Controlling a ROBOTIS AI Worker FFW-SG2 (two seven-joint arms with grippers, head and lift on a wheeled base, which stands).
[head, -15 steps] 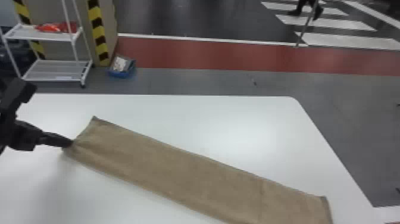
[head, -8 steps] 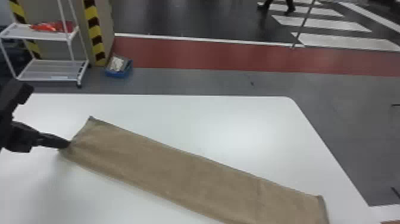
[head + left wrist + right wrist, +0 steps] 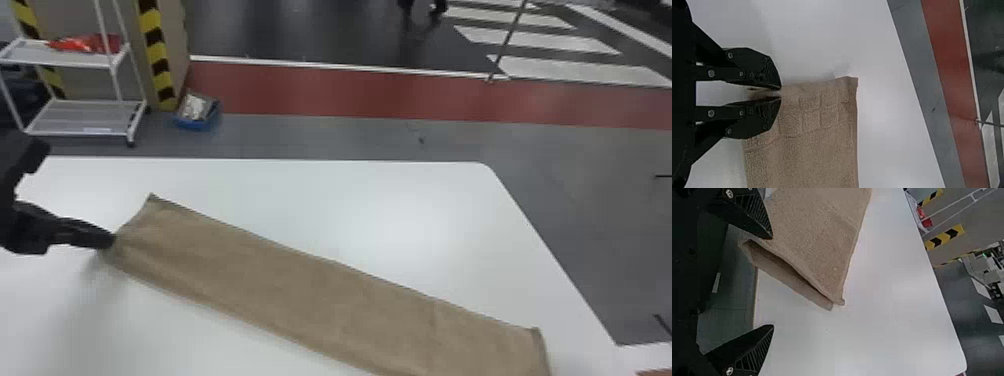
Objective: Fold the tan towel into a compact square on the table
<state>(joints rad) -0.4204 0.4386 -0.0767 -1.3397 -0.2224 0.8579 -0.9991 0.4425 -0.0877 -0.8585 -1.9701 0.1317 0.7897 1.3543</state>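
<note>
We pinched the long tan cloth towel (image 3: 320,295) in our black left pincer (image 3: 781,92), its length pointing toward four o'clock on the white surface (image 3: 400,220). Our black right pincer (image 3: 773,282), spread, was nearer that end.

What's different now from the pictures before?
The whole head view slid a tiny bit toward its left, so the camera probably moved. The left gripper still pinches the tan towel's end, and neither seems to have moved against the white table.
</note>
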